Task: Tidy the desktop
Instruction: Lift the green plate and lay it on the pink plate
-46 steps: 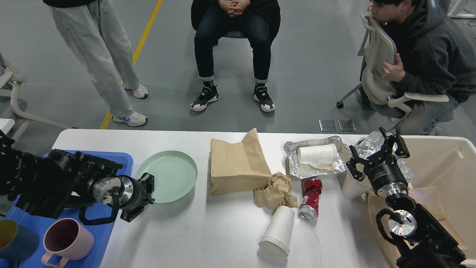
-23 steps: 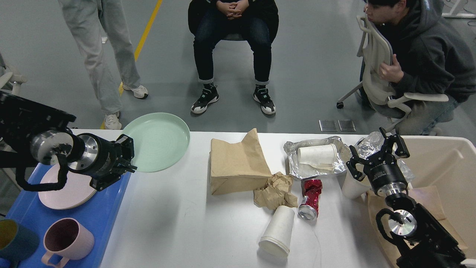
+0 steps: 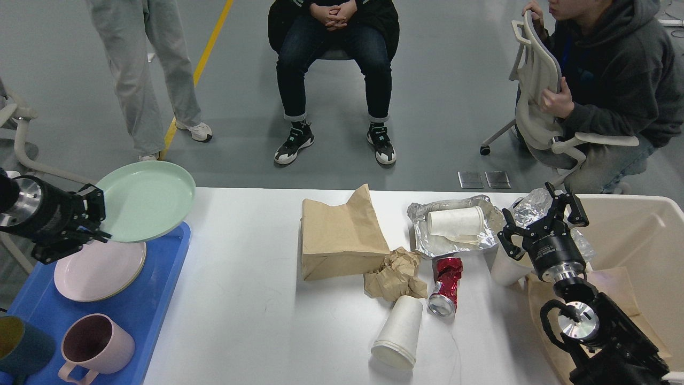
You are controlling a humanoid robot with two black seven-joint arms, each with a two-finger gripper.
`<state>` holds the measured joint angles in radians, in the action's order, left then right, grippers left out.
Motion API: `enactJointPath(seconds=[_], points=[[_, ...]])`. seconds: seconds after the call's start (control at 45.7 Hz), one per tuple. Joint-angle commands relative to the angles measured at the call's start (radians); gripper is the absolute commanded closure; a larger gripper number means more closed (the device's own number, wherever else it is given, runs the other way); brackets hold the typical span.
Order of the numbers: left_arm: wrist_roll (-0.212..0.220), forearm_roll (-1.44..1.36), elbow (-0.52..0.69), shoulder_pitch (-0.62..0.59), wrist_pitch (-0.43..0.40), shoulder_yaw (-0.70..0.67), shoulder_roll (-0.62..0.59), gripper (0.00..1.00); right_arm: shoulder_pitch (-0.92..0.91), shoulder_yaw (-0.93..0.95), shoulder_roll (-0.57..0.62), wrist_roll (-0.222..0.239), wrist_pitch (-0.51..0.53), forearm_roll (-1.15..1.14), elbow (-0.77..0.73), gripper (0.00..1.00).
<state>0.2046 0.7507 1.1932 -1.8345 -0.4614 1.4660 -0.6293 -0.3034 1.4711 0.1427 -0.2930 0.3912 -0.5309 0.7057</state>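
The white desktop [image 3: 267, 321] holds a brown paper bag [image 3: 339, 238], crumpled brown paper [image 3: 395, 274], a crushed red can [image 3: 446, 283], a fallen white paper cup [image 3: 398, 331] and a foil tray [image 3: 427, 243] with another paper cup [image 3: 457, 220] in it. My left gripper [image 3: 99, 216] is shut on the rim of a green plate [image 3: 144, 200] and holds it in the air over the pink plate [image 3: 99, 270] on the blue tray [image 3: 152, 310]. My right gripper [image 3: 539, 213] is open, by a foil wad [image 3: 529, 206] and above a white cup [image 3: 502, 267].
A beige bin [image 3: 636, 235] stands at the right edge, with brown paper in it. A pink mug [image 3: 96, 347] and a dark cup [image 3: 21, 350] stand on the blue tray's near end. Three people and a chair [image 3: 534, 96] are beyond the far edge.
My left gripper has lifted the green plate off the desktop and carried it left, to above the pink plate on the blue tray. The right arm has not moved.
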Motion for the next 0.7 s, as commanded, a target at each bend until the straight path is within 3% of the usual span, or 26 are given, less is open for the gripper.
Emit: enactJointPath(seconds=[0.0, 0.066, 0.088, 0.153, 0.306, 0.678], points=[[0.018, -0.001, -0.196, 0.15, -0.069, -0.018, -0.07, 1.0, 0.001, 0.0, 0.0, 0.0, 0.0, -0.001, 0.0, 0.0], [0.048, -0.001, -0.303, 0.239, -0.091, -0.056, -0.083, 1.0, 0.0, 0.0, 0.0, 0.0, 0.0, 0.0, 0.0, 0.0], [0.086, -0.001, -0.393, 0.332, -0.105, -0.12, -0.084, 1.0, 0.0, 0.0, 0.0, 0.0, 0.0, 0.0, 0.0, 0.0], [0.13, -0.002, -0.49, 0.443, -0.106, -0.203, -0.086, 1.0, 0.0, 0.0, 0.0, 0.0, 0.0, -0.001, 0.0, 0.0], [0.199, -0.01, -0.684, 0.641, -0.106, -0.36, -0.07, 1.0, 0.0, 0.0, 0.0, 0.0, 0.0, -0.001, 0.0, 0.0], [0.199, -0.091, -0.759, 0.73, 0.059, -0.431, 0.042, 1.0, 0.0, 0.0, 0.0, 0.0, 0.0, 0.0, 0.0, 0.0]])
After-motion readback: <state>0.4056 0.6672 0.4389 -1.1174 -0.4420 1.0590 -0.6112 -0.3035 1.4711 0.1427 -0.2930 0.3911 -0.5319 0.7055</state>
